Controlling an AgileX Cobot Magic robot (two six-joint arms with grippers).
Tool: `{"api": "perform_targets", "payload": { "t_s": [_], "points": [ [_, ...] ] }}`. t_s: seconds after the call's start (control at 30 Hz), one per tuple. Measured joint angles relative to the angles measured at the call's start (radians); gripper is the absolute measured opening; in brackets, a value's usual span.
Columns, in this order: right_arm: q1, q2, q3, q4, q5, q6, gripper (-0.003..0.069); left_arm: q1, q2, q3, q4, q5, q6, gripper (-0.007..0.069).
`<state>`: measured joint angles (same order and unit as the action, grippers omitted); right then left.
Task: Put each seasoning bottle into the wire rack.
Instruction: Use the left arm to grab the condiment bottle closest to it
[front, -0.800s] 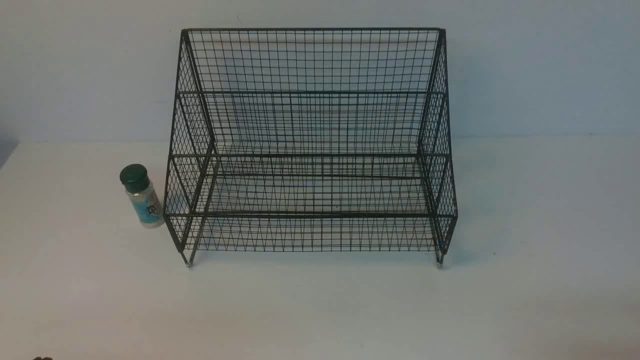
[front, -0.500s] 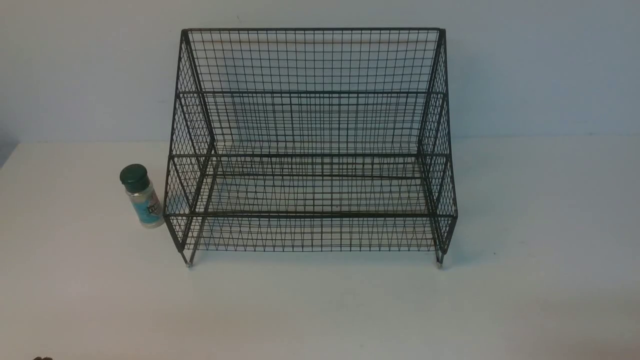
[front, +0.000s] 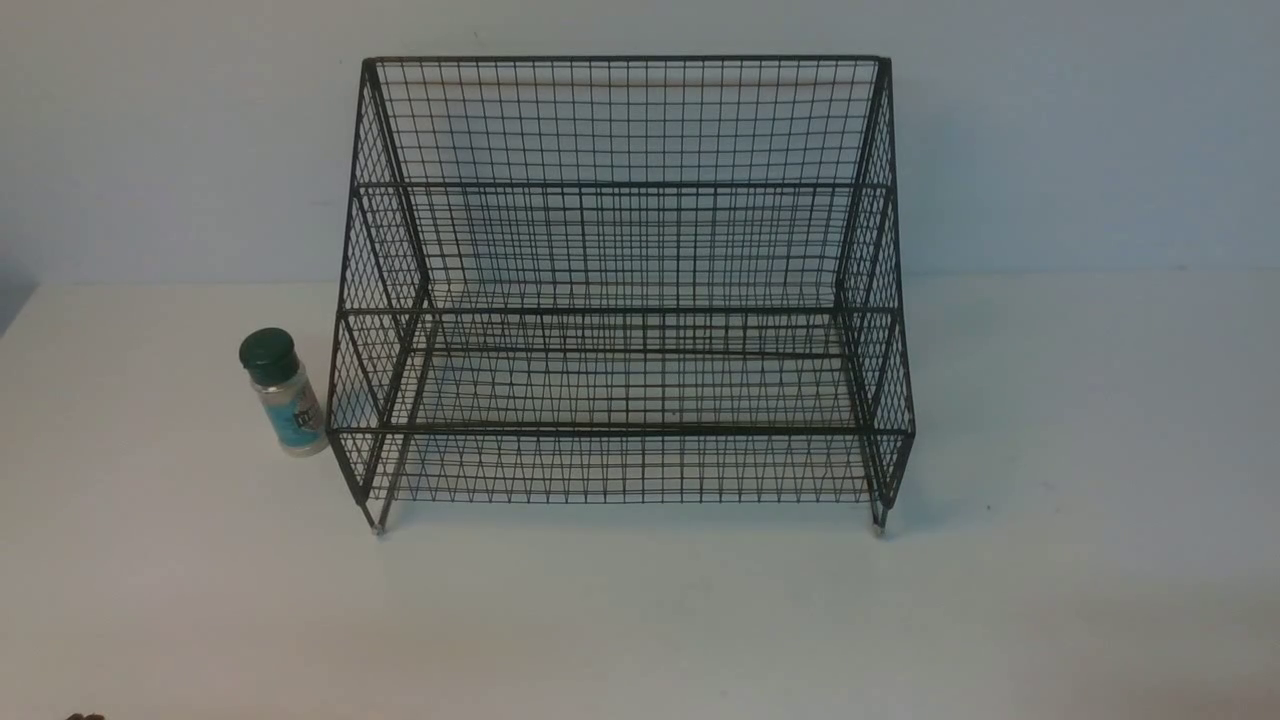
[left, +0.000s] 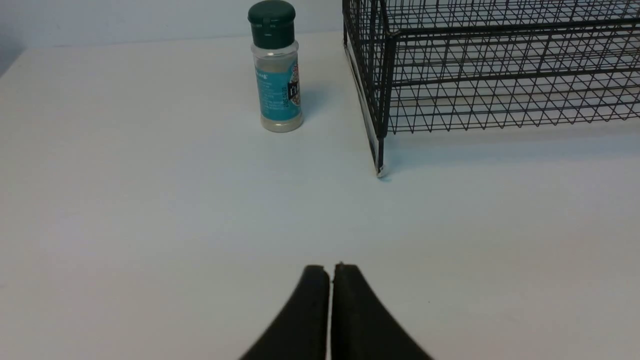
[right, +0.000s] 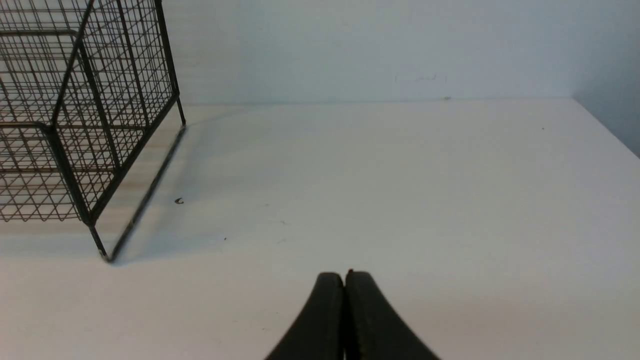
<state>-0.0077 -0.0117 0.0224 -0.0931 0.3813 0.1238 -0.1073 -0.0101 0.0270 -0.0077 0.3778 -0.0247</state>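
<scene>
Front view | seasoning bottle (front: 283, 394) upright outside wire rack (front: 620, 250)

Soft, even light from above leaves the counter (front: 640, 620) pale with a cool grey-green cast. The rack (front: 620, 186) throws faint, blurred shadows at its feet and right side. The bottle (left: 276, 70) casts a weak one toward the rack and carries a small glint on its clear shoulder. The front view is soft, dimmer toward its lower right corner. The left claw (left: 330, 267) and right claw (right: 344, 274) show as flat black shapes without detail.
</scene>
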Motion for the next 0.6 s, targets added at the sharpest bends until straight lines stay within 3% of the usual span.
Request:
{"api": "perform_targets", "payload": {
  "t_s": [0.3,0.47,0.6],
  "points": [
    [0.0,0.0,0.0,0.0,0.0,0.0,-0.0015,0.0,0.0,0.002,-0.069,-0.275,-0.037,-0.0005],
    [0.0,0.0,0.0,0.0,0.0,0.0,-0.0015,0.0,0.003,0.002,-0.079,-0.752,-0.017,-0.0005],
    [0.0,0.0,0.0,0.0,0.0,0.0,-0.0015,0.0,0.093,-0.006,-0.141,-0.916,0.038,-0.0005]
  ]
}}
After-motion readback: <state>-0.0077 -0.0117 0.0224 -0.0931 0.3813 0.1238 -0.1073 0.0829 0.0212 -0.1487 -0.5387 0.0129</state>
